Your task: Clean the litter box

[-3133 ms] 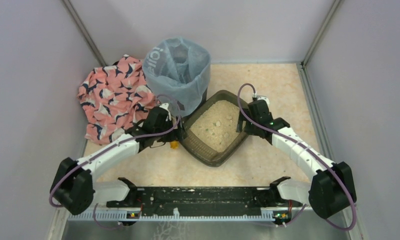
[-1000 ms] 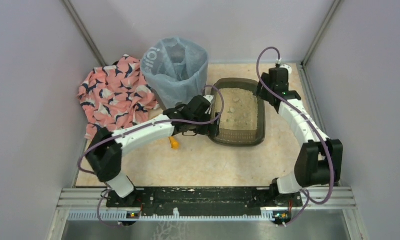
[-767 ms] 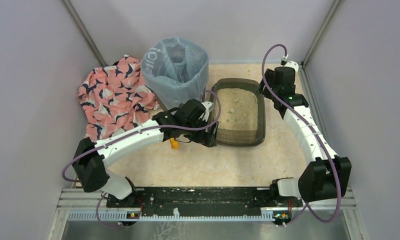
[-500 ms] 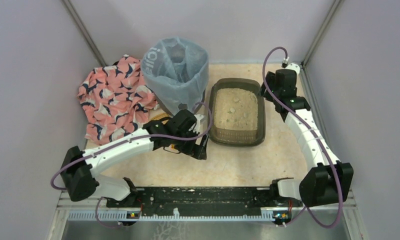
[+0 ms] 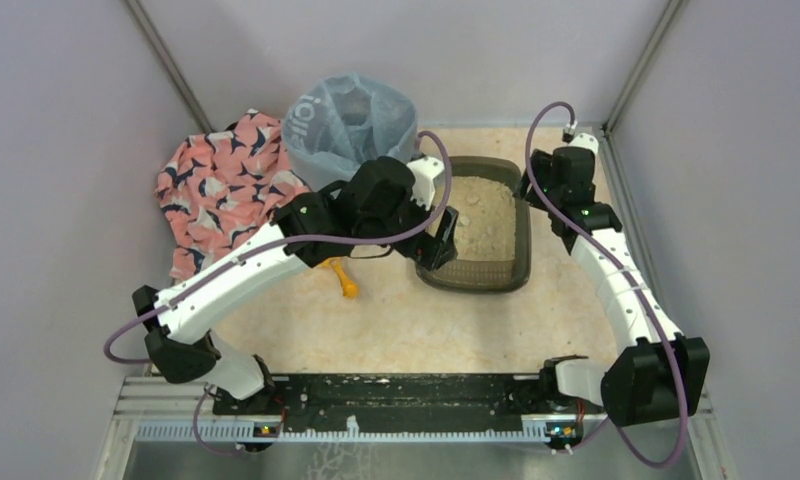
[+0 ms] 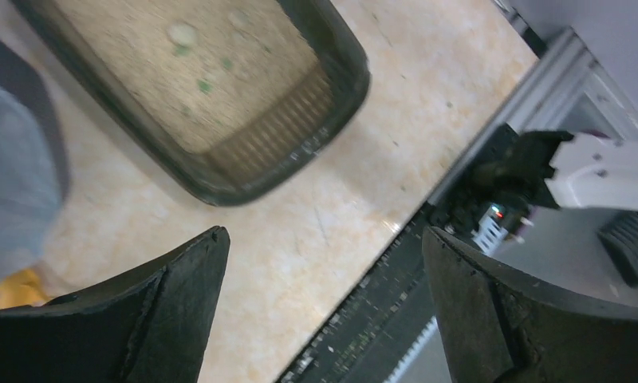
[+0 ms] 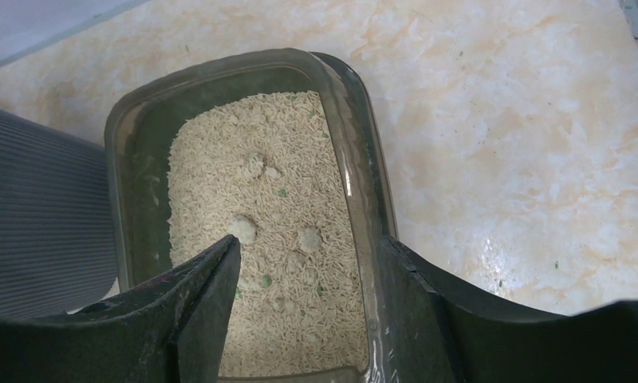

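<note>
The litter box (image 5: pixel 473 276) is a dark translucent tray of beige litter at the back right of the floor, with pale clumps (image 7: pixel 242 228) and green specks in it. My left gripper (image 5: pixel 440 240) is raised over the box's near left corner; in the left wrist view the left gripper (image 6: pixel 324 233) is open and empty, high above the floor, with the box (image 6: pixel 324 136) below. My right gripper (image 5: pixel 533 186) is at the box's far right corner. The right gripper (image 7: pixel 309 239) is open, its jaws straddling the right wall (image 7: pixel 356 183), one over the litter.
A tall bin lined with a light blue bag (image 5: pixel 351 130) stands just left of the box. A pink patterned cloth (image 5: pixel 231 190) lies at the far left. A small orange-yellow object (image 5: pixel 344 283) lies on the floor under my left arm.
The box went from diagonal to square at the back right. My left arm pulled back toward the front, then rose and swung over the box's left side. My right gripper rose and moved toward the back right.
</note>
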### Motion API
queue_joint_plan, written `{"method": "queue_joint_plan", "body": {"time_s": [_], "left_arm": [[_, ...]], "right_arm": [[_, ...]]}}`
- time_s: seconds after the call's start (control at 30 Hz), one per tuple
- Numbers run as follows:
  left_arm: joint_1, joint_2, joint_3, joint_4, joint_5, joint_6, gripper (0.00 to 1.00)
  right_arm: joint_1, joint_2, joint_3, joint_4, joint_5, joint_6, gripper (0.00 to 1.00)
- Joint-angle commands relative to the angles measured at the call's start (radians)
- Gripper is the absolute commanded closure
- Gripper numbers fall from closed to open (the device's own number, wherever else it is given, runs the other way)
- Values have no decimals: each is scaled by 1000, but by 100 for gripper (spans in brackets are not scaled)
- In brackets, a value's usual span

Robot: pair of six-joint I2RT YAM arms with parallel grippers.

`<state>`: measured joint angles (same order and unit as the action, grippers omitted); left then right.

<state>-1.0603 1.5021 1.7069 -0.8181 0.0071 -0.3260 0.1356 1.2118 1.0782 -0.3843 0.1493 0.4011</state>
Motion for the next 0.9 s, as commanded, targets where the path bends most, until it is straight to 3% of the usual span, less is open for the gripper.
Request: {"method": "queue_joint_plan", "body": {"time_s": [0.0,0.13,0.37,0.6,0.73,0.87], "left_arm": [[16,44,122,-58,-233,128,3],[85,47,142,-5,-338,149,3],[255,0,115,58,-225,201,4],[279,42,166,47,-265,295,3],[284,79,144,55,-364,318,2],[287,86,87,107,-369,376,1]], "right_arm": [[6,-38,-11,49,4,-19,36],[7,-30,-18,47,-4,-19,36],[6,-28,-41,61,-4,-22,36],[6,-13,-74,88,-34,-15,36],[7,-11,-80,91,-36,-17,36],[6,-9,-90,94,-29,-24,36]]}}
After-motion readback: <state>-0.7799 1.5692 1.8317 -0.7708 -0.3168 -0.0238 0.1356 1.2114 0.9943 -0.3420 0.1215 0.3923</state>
